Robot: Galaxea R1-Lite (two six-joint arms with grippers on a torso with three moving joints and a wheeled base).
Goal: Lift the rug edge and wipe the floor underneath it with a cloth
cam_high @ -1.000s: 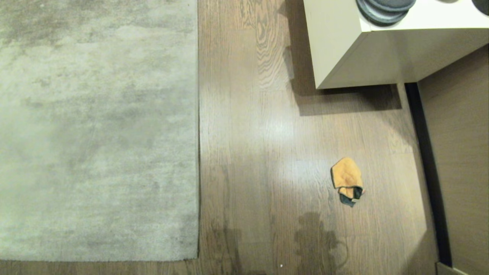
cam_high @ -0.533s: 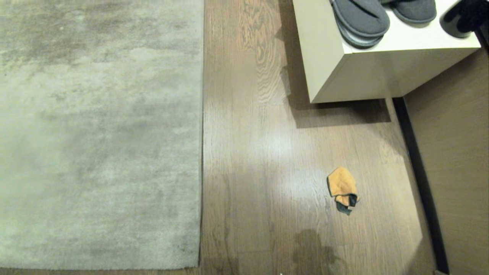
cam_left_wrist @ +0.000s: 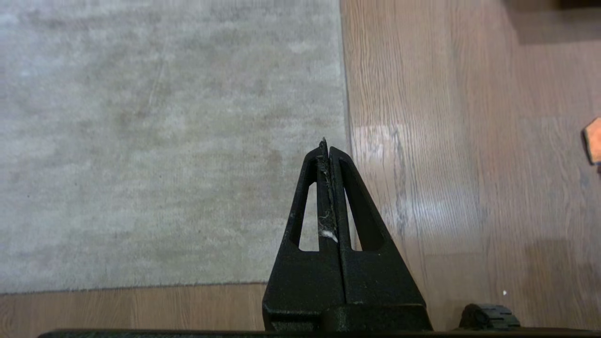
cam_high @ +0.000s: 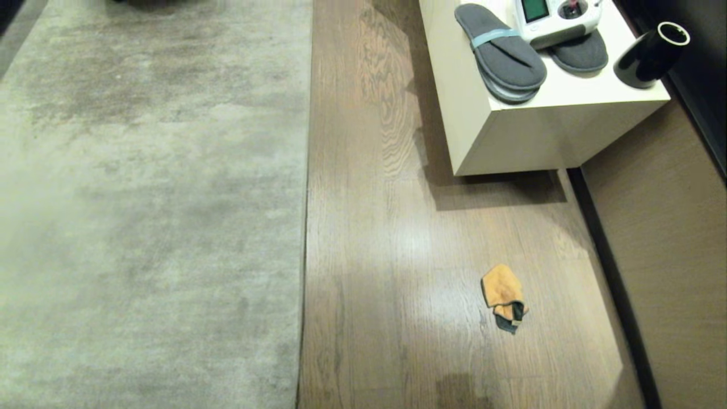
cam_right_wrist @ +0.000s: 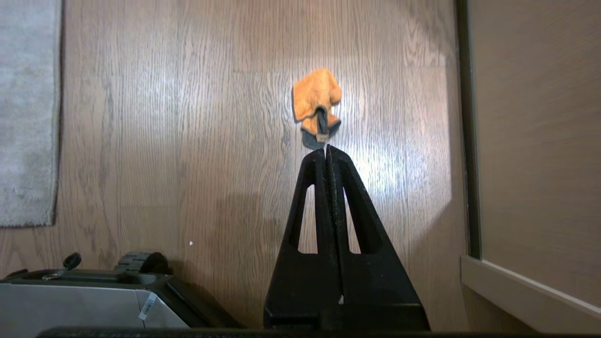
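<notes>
The rug edge (cam_high: 306, 187) lay flat on the floor (cam_high: 386, 238), its straight border running up the head view, with the pale grey-beige rug spreading away to the left. The square corner showed in the right wrist view, also flat. The cloth (cam_high: 502, 295), a small orange-tan rag with a dark folded end, sat crumpled on the bare planks well apart from the rug, toward the dark strip along the floor's right side. Beyond it stood a cream cabinet (cam_high: 511, 136) carrying grey slippers (cam_high: 500, 54), a white device (cam_high: 554, 20) and a black cup (cam_high: 650, 54).

The left pincer (cam_left_wrist: 325, 148) hung above the rug's border with its fingers pressed together, gripping nothing. The right pincer (cam_right_wrist: 326, 152) hung over the floor, likewise pressed together and empty, its tip in line with the cloth's dark end.
</notes>
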